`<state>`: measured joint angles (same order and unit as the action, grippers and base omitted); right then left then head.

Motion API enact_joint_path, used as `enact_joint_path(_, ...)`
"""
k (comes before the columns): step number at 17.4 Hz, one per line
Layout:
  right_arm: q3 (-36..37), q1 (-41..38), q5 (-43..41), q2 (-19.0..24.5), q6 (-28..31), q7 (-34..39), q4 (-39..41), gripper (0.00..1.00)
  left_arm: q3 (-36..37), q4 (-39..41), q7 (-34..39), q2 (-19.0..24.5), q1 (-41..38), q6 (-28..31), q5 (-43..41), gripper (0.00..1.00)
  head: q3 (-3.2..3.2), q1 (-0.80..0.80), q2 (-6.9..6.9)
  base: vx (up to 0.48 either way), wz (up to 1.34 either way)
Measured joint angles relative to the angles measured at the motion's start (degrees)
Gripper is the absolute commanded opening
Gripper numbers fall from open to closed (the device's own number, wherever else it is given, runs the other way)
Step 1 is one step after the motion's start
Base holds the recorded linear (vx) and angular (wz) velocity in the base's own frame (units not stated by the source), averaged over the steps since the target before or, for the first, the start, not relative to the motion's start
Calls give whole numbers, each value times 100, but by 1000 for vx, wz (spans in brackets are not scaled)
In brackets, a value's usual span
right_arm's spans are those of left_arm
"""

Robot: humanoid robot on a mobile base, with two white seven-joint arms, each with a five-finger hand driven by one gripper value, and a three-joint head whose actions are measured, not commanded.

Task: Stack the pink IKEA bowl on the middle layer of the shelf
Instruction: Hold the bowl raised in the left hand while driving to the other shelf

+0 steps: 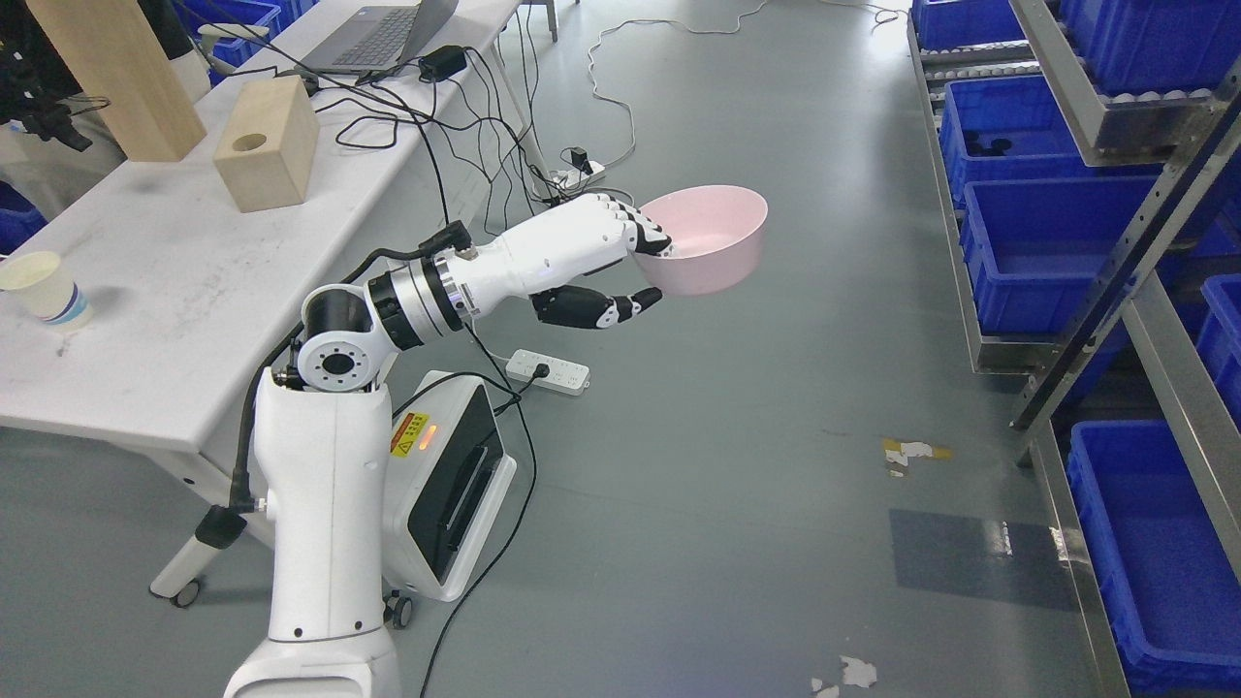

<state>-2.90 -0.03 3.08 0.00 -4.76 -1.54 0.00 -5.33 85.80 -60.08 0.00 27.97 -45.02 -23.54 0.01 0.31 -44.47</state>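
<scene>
Gripping the near-left rim of a pale pink round plastic bowl [708, 239], the robot's left hand [620, 254] has its white fingers [642, 231] hooked over the edge into the bowl, while the dark thumb [599, 308] sticks out below, near the bowl's outer wall. The bowl hangs in the air over the grey floor [737, 465], mouth up and tipped a little toward the hand, well apart from both the counter and the shelf. The white arm [427, 301] rises from the lower left and stretches to the right across the middle of the view.

On the left stands a white counter [175, 291] carrying a light wooden block with a round hole [267, 143], a taller wooden plank [116, 73] behind it, a white paper cup [44, 288] at the near-left edge, and an open grey laptop [383, 37] at the far end with black cables trailing off it. A white power strip [549, 371] lies on the floor beneath the arm, near a white and black box unit with a yellow warning label [451, 480].

Along the right edge runs a metal shelf rack [1144, 320] holding blue plastic bins [1047, 252] on several layers.
</scene>
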Motion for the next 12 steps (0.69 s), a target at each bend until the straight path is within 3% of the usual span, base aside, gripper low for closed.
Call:
enact_joint_path(8, 0, 8, 0, 0, 0, 0, 0, 100, 59, -31, -9, 0, 510, 0, -5, 2, 0, 0, 0, 133, -171)
enact_joint_path(12, 0, 5, 0, 0, 0, 0, 0, 100, 138, -51, -9, 0, 678, 0, -6, 2, 0, 0, 0, 35, -575)
